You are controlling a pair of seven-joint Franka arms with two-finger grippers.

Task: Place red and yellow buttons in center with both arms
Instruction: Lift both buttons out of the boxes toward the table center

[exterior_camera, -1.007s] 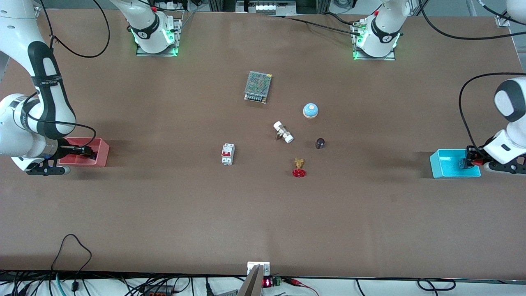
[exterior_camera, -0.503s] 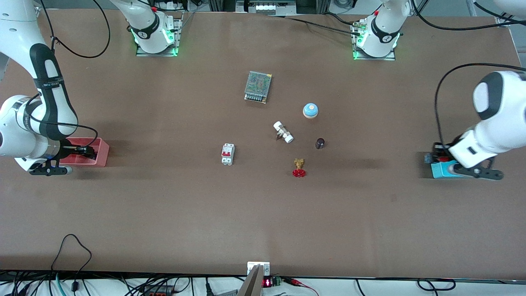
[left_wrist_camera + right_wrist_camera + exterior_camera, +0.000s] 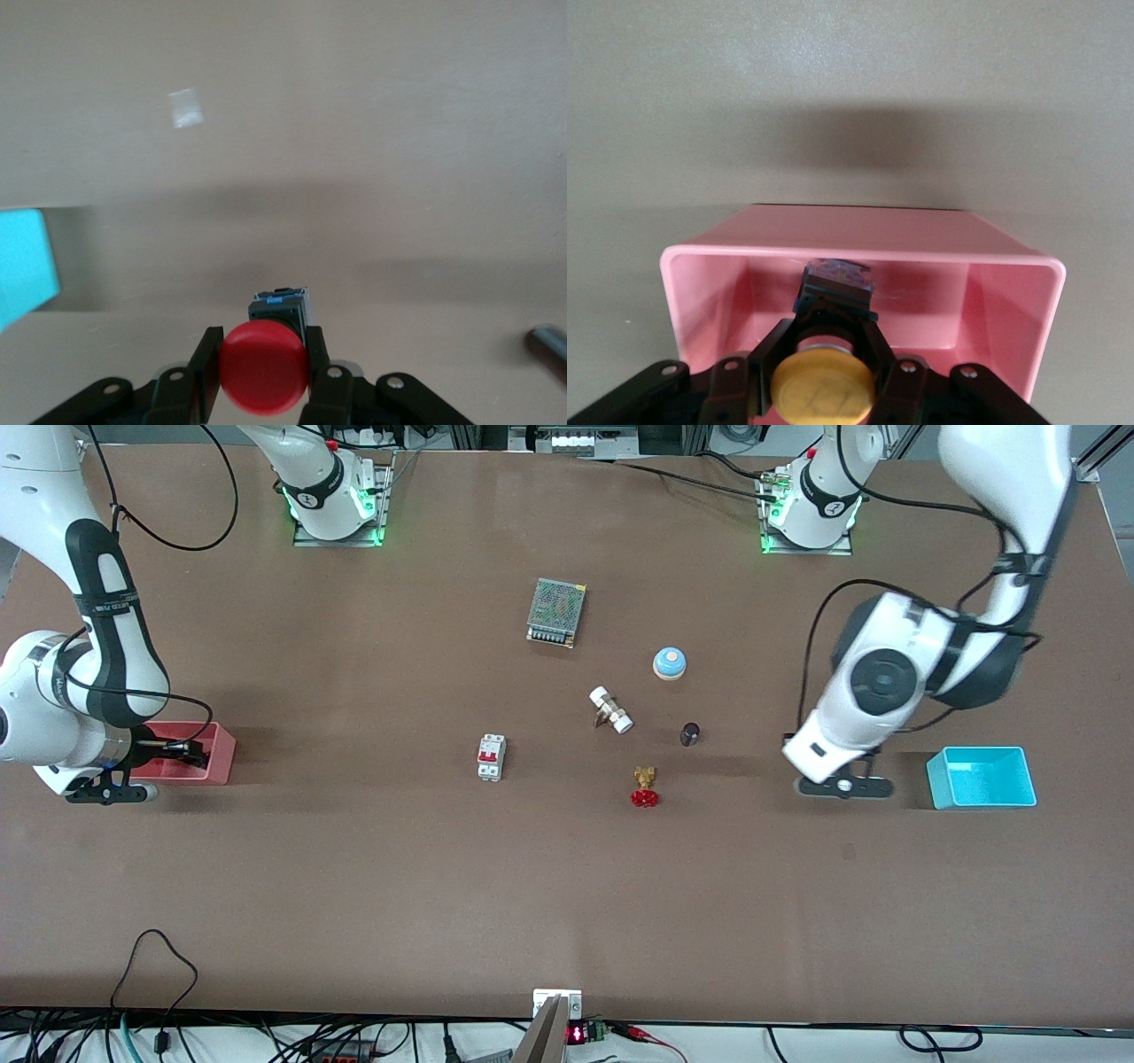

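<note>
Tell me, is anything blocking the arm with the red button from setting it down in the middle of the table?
Nothing visible does. The left gripper holds the red button over bare tabletop beside the blue bin. The nearest things toward the middle, a small dark knob and the red valve, leave open table around them.

L claw [image 3: 791,751] over bare table; R claw [image 3: 190,754] in pink bin [image 3: 221,760].
</note>
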